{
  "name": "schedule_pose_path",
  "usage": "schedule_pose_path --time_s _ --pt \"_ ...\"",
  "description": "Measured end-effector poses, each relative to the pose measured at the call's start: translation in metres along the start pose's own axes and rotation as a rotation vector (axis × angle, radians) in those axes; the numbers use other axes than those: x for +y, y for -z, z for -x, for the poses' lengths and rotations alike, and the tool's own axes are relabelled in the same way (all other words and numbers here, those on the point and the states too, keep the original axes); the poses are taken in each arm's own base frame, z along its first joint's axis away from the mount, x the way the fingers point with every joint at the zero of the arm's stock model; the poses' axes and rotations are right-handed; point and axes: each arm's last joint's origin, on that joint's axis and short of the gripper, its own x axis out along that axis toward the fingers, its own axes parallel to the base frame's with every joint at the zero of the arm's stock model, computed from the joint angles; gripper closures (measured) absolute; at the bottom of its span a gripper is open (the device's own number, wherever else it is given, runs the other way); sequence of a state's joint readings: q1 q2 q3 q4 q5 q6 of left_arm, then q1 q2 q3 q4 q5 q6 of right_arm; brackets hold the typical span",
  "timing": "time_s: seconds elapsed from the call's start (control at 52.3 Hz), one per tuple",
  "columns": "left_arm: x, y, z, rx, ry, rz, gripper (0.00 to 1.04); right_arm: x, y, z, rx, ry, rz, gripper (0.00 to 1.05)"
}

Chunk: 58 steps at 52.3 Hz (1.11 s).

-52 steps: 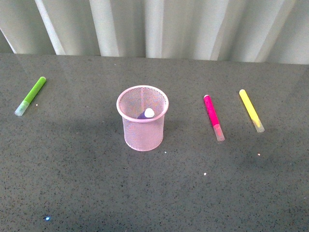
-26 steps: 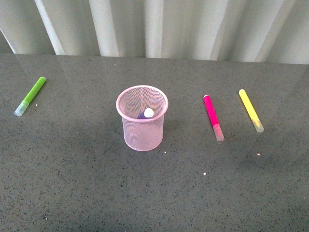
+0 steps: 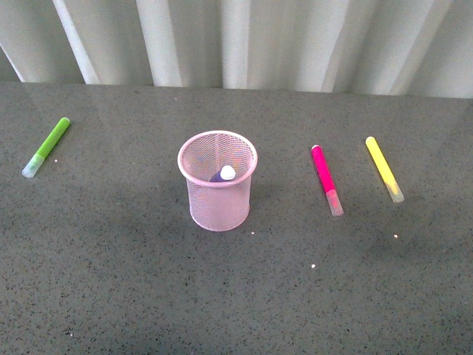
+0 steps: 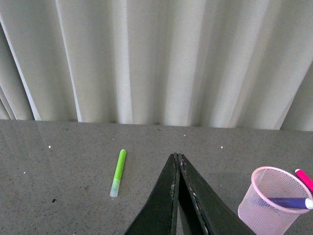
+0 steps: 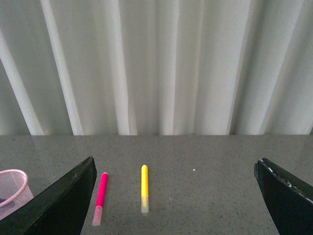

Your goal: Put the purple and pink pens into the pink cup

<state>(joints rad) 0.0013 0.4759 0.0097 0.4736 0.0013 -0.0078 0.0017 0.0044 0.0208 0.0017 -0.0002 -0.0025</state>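
The pink cup [image 3: 217,181] stands upright in the middle of the dark table. The purple pen [image 3: 222,174] leans inside it, pale cap up; it also shows in the left wrist view [image 4: 288,202] inside the cup [image 4: 274,205]. The pink pen [image 3: 326,180] lies flat on the table right of the cup, pale cap toward me; it also shows in the right wrist view [image 5: 100,196]. My left gripper [image 4: 177,157] is shut and empty, above the table left of the cup. My right gripper [image 5: 176,171] is open wide and empty, back from the pink pen. Neither gripper shows in the front view.
A lime-green marker [image 3: 46,146] lies at the far left, also in the left wrist view [image 4: 118,172]. A yellow marker [image 3: 384,168] lies right of the pink pen, also in the right wrist view [image 5: 144,194]. A pleated white curtain [image 3: 236,41] backs the table.
The cup has not moved since a second ago. A small bright speck on the table near the front left is gone. The pens have not moved.
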Motion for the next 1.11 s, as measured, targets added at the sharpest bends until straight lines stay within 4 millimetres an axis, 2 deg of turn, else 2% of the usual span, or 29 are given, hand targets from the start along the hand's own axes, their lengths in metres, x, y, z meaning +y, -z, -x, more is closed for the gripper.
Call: schedule_pose_path --time_s 0.899,1.109 --pt "0.000 -0.001 0.020 -0.006 0.000 0.000 1.01 0.000 0.000 0.000 0.000 0.000 0.000 0.07" --pt "0.000 0.001 0.031 -0.002 -0.002 0.000 1.01 0.000 0.000 0.000 0.000 0.000 0.000 0.07"
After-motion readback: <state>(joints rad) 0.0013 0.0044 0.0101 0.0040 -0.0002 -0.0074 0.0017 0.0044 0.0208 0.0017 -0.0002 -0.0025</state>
